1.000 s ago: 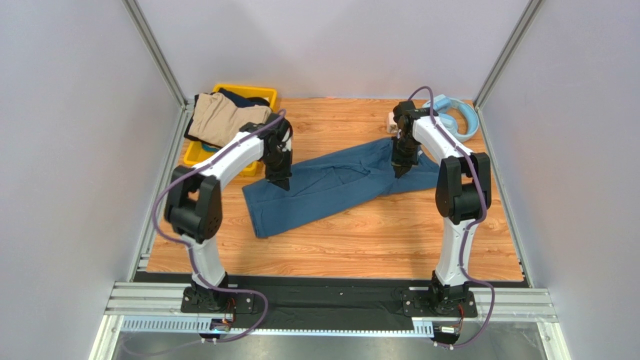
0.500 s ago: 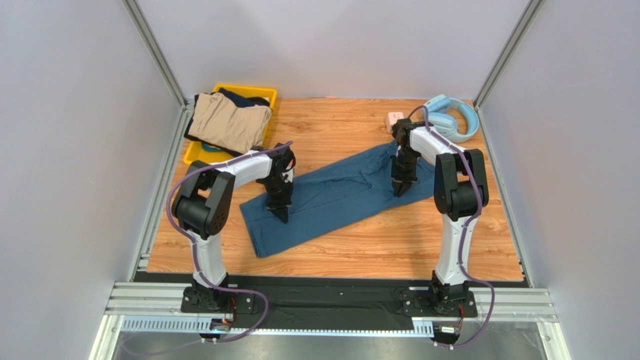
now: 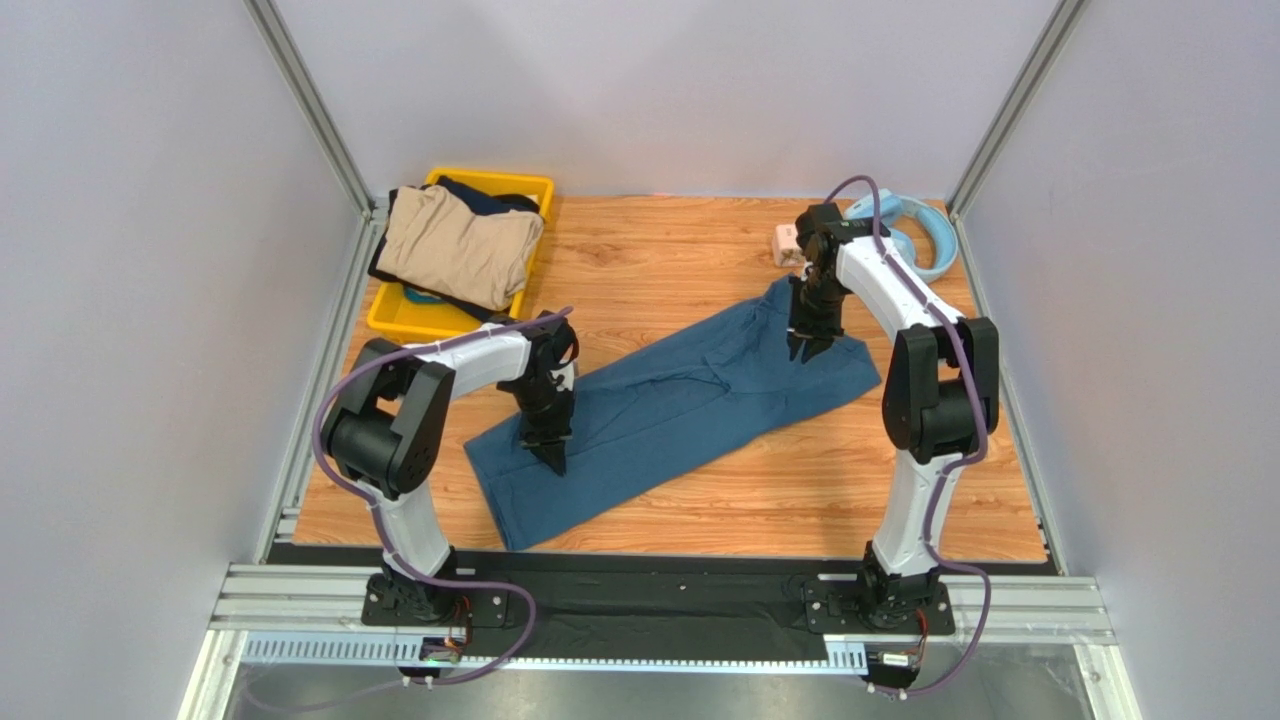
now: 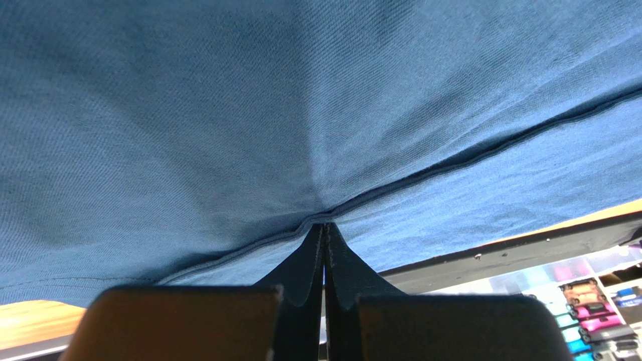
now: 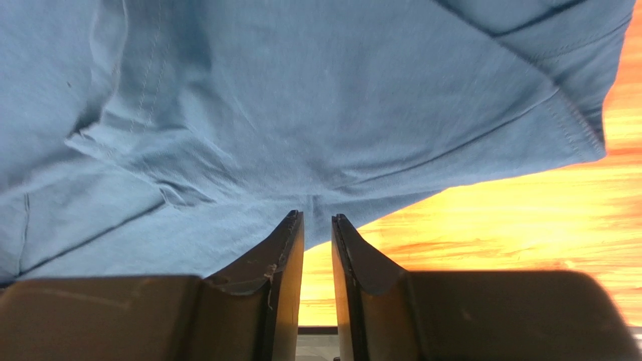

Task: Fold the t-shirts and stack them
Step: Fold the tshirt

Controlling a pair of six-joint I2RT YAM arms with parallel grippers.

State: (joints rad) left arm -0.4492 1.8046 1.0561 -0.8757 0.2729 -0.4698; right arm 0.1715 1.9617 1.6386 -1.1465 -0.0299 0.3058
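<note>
Cloth takes up the middle of the table (image 3: 721, 503): a large pair of blue trousers (image 3: 676, 393) lies spread in a long slanted band, its lower end toward the near left and its upper end toward the far right (creased along its length rather than smooth).

The left gripper (image 3: 552, 459) points down onto the left part of those trousers, a little in from their near-left end. Seen from the left wrist, its fingers (image 4: 301, 263) are pressed fully together, and a stitched edge of the blue cloth gathers to a small pucker right at their tips, so a pinch of the trousers is caught between them.

The right gripper (image 3: 803, 354) hangs over the far-right end of the same trousers, close to their edge. From the right wrist, its two fingers (image 5: 282, 263) stand a narrow gap apart; bare wood shows through that gap and no cloth sits between them. The trousers' border runs just past the fingertips, with a faint crease pointing at them (whether the tips touch the fabric cannot be told). To the right in that view, a folded corner of the trousers with a double-stitched hem lies flat on the wood.

At the far-left corner sits a yellow bin (image 3: 394, 312). A bunched tan shirt (image 3: 458, 248) is heaped on it and spills over its left rim, with a navy shirt (image 3: 489, 195) showing behind and under it. Both are well apart from the blue trousers. Light-blue headphones (image 3: 920, 228) lie at the far-right corner, behind the right arm.
</note>
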